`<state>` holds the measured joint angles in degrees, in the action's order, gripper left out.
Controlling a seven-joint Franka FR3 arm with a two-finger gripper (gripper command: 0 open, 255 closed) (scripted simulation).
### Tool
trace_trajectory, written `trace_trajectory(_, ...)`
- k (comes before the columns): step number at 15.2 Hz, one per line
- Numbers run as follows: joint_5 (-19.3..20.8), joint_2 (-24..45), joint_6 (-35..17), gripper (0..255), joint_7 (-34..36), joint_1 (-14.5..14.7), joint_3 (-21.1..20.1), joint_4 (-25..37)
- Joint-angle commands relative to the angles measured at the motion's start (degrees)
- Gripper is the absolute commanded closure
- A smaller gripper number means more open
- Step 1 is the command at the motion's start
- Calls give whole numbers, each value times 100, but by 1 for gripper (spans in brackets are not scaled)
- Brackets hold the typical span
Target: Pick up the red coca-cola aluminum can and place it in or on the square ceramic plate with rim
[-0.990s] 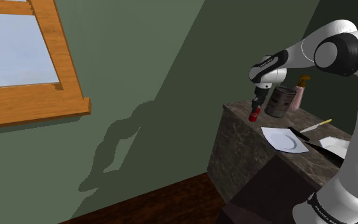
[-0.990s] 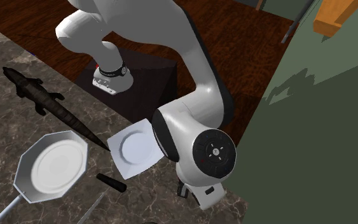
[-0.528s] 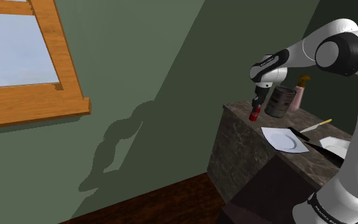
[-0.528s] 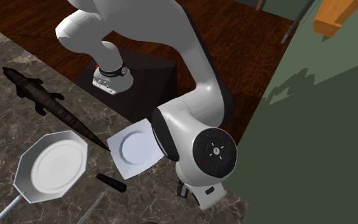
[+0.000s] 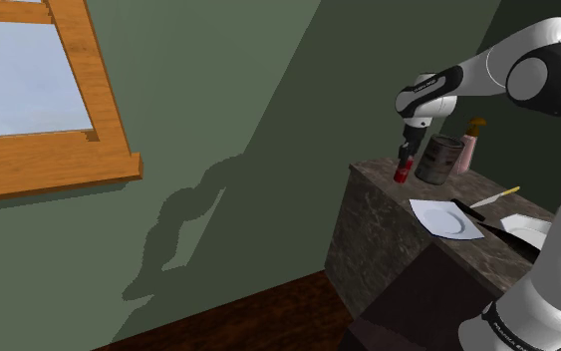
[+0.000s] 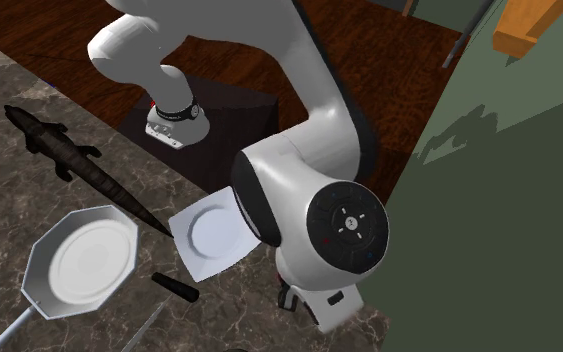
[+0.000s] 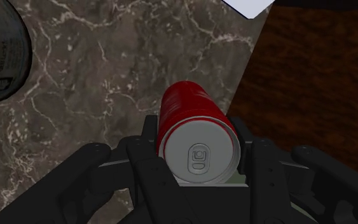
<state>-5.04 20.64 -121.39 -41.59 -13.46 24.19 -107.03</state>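
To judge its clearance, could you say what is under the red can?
Marbled countertop lies under the red can, near the edge; the can's body covers the spot beneath its base.

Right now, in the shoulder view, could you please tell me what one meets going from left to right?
Wooden window frame → arm's shadow on the wall → red can → dark tin → pink bottle → white pan.

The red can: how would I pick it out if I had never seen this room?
Find the dark marble counter against the green wall and look to its end at the shoulder view's left. There the black gripper clasps the red can, upright; it is slimmer and brighter than the dark grey tin and pink bottle beside it.
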Motion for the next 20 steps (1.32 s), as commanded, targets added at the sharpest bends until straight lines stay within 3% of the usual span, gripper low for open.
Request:
trace_trajectory(1, 34, -69, 142, 255, 15, 10, 16, 77)
trace_trajectory(9, 154, -323, 624, 255, 67, 48, 65, 326)
trace_trajectory(15, 785, -1683, 312, 255, 167, 138, 284, -1217)
trace_trajectory(20, 1409, -2833, 278, 255, 308, 18, 383, -2286)
